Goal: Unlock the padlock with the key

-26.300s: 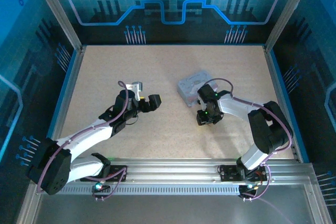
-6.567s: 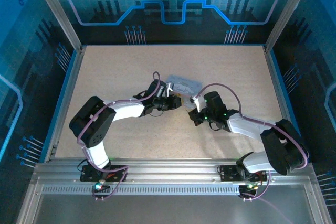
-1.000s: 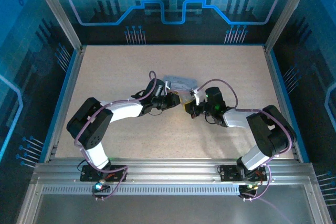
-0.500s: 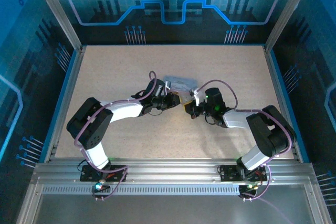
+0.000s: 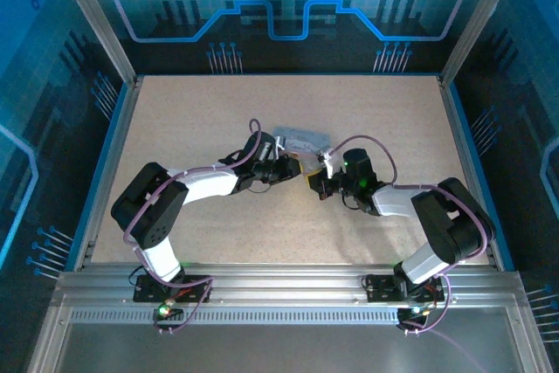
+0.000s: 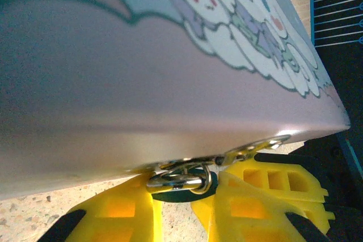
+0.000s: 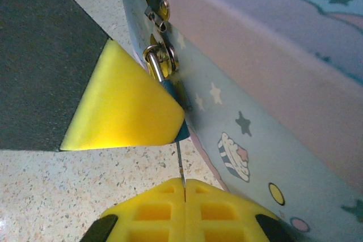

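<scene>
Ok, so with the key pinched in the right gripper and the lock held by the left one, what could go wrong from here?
1. The key is a thin sliver pinched only at its end by the right gripper; twisting might bend it or let it slip.
2. The left gripper grips little of the padlock, which hangs from the hasp on the tin; it could rotate with the key or drag the tin.

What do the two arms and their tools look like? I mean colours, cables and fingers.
The left arm and right arm both have white links between black joints, with a thin mauve cable looping along each. The left tool and right tool are black, and their fingers are bright yellow with square recesses in a grid.
</scene>
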{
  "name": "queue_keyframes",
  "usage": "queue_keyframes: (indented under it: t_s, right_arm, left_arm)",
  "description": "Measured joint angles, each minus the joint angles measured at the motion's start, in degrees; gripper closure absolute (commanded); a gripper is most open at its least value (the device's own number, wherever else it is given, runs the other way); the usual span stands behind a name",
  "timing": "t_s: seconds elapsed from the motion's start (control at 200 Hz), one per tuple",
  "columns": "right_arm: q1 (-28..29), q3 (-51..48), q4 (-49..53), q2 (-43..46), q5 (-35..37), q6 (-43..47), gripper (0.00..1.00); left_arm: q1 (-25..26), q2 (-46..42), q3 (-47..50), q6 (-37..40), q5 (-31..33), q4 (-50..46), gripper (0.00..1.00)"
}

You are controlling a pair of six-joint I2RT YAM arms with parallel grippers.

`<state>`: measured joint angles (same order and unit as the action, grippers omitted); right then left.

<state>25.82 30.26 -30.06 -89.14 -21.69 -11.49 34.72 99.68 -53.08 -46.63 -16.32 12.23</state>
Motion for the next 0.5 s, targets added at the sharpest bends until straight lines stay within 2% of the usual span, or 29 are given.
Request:
queue_keyframes:
  t_s: [0.5]
  right_arm:
    - [0.11, -1.46, -0.90, 0.66, 0.00, 0.57, 1.00]
  left_arm:
    - [0.44, -0.02, 0.00, 0.02, -0.13, -0.44, 0.86]
